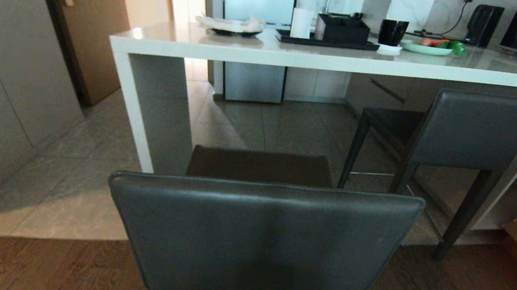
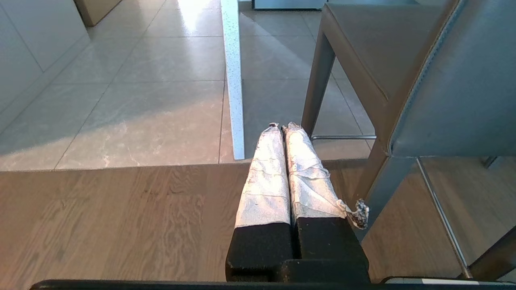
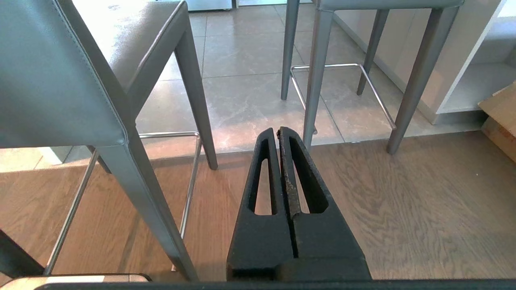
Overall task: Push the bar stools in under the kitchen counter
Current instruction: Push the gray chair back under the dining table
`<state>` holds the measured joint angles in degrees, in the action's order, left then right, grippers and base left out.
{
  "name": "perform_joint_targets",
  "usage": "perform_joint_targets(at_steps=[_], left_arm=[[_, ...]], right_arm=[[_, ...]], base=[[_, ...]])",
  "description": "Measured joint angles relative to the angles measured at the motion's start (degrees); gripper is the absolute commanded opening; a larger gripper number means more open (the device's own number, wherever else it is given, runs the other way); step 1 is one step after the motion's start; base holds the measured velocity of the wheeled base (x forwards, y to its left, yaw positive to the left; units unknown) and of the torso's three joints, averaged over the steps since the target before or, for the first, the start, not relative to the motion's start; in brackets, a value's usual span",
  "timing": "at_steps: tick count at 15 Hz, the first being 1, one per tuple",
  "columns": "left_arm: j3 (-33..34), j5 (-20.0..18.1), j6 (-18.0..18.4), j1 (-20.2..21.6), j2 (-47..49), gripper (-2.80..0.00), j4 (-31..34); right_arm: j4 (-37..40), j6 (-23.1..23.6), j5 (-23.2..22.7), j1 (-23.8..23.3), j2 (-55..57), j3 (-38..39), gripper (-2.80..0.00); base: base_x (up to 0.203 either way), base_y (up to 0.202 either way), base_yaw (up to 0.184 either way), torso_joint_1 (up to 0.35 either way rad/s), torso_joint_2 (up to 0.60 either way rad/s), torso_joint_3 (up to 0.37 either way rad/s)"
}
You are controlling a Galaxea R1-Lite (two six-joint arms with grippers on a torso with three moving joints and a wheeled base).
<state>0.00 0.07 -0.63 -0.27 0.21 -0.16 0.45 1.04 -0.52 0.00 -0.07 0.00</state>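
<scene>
Two bar stools are to be pushed in, and neither is seen fully under the kitchen counter [image 1: 297,57], so the task is judged to be at its very start. The near stool [image 1: 260,237] fills the lower centre of the head view; its backrest and most of its seat are seen clear of the counter's white edge, with only the front of the seat close to the white side panel [image 1: 155,109] at centre left. The far stool [image 1: 464,134] is seen at the right of the head view, partly below the stone top, turned at an angle, with its backrest outside the edge. It is judged that this one needs to be straightened as well as pushed.

Neither arm is visible in the head view. The left gripper [image 2: 281,127] is seen in the left wrist view with its foil-wrapped fingers [image 2: 266,173] pressed together, nothing between them, above the wooden floor [image 2: 121,213] and beside a stool leg. The right gripper [image 3: 278,131] is likewise seen closed and empty in the right wrist view, between the two stools, touching neither.

Both stools remain to be moved.
</scene>
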Motion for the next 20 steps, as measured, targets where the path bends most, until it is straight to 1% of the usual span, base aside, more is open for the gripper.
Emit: perform_joint_targets(at_steps=[20], left_arm=[[0.0, 0.0, 0.04, 0.06, 0.0, -2.8, 0.0]], right_arm=[[-0.01, 0.0, 0.02, 0.0, 0.02, 0.0, -2.8]], base=[[0.0, 0.0, 0.0, 0.0, 0.0, 0.0]])
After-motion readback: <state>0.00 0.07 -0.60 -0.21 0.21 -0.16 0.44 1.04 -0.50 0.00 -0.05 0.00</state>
